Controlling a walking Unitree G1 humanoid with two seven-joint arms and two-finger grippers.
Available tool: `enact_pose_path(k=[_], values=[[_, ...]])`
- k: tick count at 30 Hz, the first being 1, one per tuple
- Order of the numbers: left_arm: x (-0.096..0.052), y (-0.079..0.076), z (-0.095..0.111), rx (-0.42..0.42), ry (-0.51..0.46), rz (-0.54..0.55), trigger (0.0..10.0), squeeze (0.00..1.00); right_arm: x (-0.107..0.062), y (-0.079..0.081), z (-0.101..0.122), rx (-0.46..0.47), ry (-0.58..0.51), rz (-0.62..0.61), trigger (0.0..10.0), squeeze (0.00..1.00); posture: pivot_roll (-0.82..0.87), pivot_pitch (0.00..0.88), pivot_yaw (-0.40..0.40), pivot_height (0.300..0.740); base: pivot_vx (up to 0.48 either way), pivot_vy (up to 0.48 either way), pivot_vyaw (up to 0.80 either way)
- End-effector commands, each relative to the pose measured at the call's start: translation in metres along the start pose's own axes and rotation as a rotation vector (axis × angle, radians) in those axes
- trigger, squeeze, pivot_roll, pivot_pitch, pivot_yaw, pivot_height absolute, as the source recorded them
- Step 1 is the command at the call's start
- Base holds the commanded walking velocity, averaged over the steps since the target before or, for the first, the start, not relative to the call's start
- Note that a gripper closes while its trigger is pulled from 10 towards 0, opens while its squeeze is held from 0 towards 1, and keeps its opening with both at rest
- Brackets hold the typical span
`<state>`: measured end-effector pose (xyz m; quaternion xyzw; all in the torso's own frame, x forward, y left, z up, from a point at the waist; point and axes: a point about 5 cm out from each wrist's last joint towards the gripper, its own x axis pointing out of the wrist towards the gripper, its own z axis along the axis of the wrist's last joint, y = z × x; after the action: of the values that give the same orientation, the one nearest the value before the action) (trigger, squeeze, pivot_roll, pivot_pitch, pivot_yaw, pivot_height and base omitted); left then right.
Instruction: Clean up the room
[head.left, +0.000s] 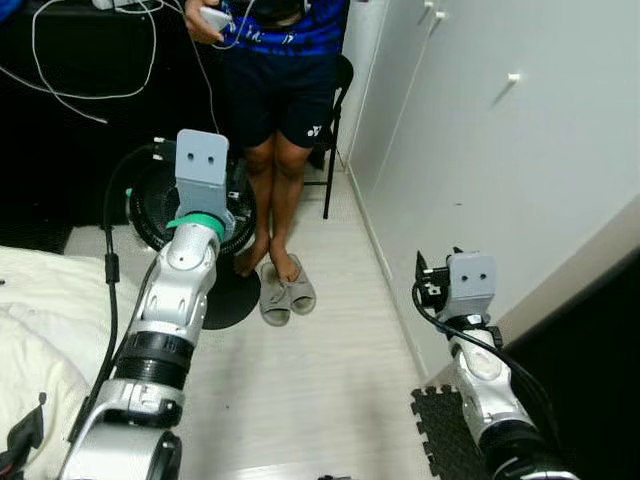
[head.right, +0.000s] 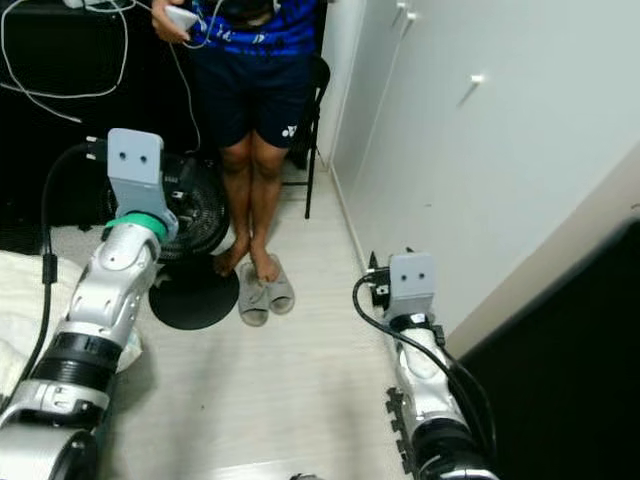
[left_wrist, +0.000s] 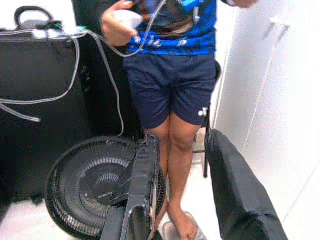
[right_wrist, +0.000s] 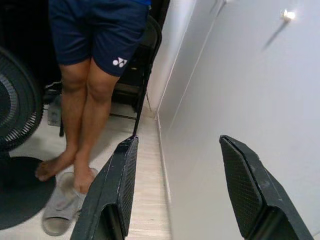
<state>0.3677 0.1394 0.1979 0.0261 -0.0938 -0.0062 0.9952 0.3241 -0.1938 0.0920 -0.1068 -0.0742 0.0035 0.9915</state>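
Two grippers are raised in front of the robot, and both hold nothing. Seen from its wrist camera, the left gripper (left_wrist: 187, 185) has its black fingers spread wide, aimed toward a black floor fan (left_wrist: 97, 187) and the bare legs of a person (left_wrist: 172, 95) standing just beside the fan. The right gripper (right_wrist: 190, 192) also stands wide apart, its fingers pointing along a white wardrobe wall (right_wrist: 250, 85) on the robot's right. From the head views, the left arm (head.left: 175, 300) reaches up in front of the fan, whose round black base (head.right: 190, 292) rests on the pale floor (head.left: 320, 380), while the right arm (head.left: 480, 350) hangs lower, near the foot of the wardrobe. A pair of grey slippers (head.left: 287, 290) lies on the floor; one of the person's feet touches them and the other stands just beside. The person wears dark blue shorts and holds a white device (head.left: 214, 17) with white cables (head.left: 95, 60) trailing across a black surface behind. A black chair (head.left: 335, 130) stands behind the person. White bedding (head.left: 40, 320) lies at the robot's left.
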Motion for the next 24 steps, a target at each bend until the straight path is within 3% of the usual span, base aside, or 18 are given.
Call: enact_pose_path(k=[1, 6, 24], values=[[-0.004, 0.000, -0.007, -0.025, 0.028, 0.017, 10.0, 0.00, 0.001, -0.004, -0.003, -0.027, 0.025, 0.017, 10.0, 0.00, 0.03, 0.006, -0.109, 0.740, 0.000, 0.000, 0.00], [-0.008, 0.003, -0.017, -0.036, 0.070, 0.036, 10.0, 0.00, 0.005, -0.003, 0.001, -0.008, 0.016, 0.004, 10.0, 0.00, 0.02, 0.003, -0.082, 0.740, 0.000, 0.000, 0.00], [-0.005, -0.005, -0.014, 0.008, 0.061, -0.005, 10.0, 0.00, -0.002, -0.005, -0.005, 0.013, 0.036, -0.029, 10.0, 0.00, 0.00, 0.000, -0.048, 0.740, 0.000, -0.014, 0.00]])
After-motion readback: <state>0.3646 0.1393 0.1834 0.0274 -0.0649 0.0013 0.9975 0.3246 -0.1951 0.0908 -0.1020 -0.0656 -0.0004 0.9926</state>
